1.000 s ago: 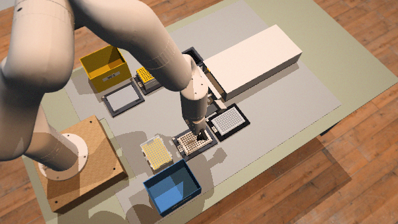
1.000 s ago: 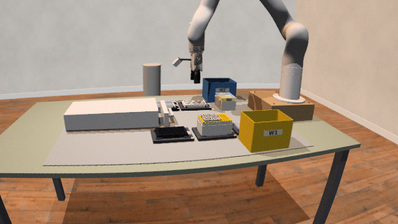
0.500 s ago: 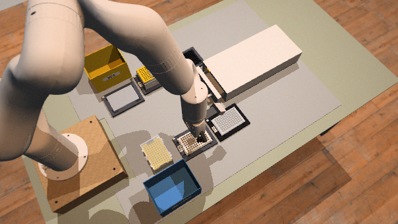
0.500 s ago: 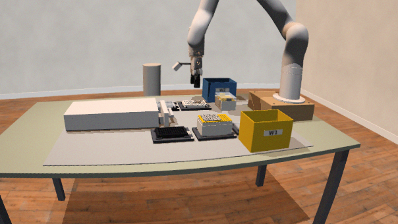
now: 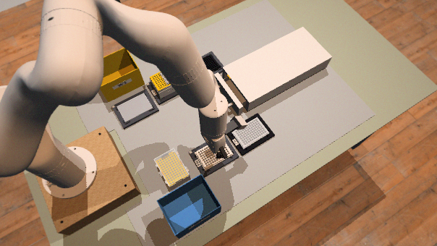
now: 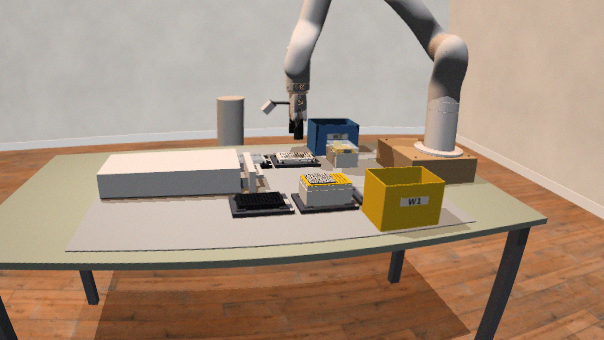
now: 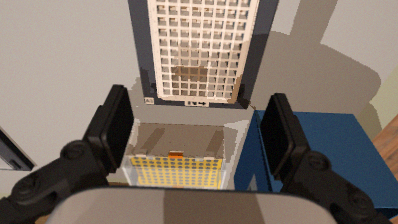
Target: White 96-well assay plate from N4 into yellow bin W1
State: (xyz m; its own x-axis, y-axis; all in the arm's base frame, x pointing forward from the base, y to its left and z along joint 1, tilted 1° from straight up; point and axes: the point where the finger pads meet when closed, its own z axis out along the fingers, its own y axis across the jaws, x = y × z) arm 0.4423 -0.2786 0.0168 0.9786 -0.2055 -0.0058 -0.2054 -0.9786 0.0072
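Observation:
The white 96-well plate (image 5: pixel 210 157) lies flat in its dark nest labelled N4 near the bench's front edge. It also shows in the exterior view (image 6: pixel 296 156) and at the top of the wrist view (image 7: pixel 202 50). My gripper (image 5: pixel 221 153) (image 6: pixel 297 130) (image 7: pixel 198 106) hangs well above the plate, pointing down, with its fingers wide open and empty. The yellow bin W1 (image 5: pixel 121 74) (image 6: pixel 404 197) stands upright and empty at the far side of the mat, away from the gripper.
A blue bin (image 5: pixel 188 204) and a clear-lidded box of yellow tips (image 5: pixel 171 168) stand close to N4. Another white plate (image 5: pixel 251 133) sits in the neighbouring nest. The long white cooler (image 5: pixel 276 65) has its drawer (image 5: pixel 231 92) partly out. A yellow-topped box (image 5: pixel 160 84), an empty nest (image 5: pixel 134 108) and a black plate (image 5: pixel 212 62) lie beyond.

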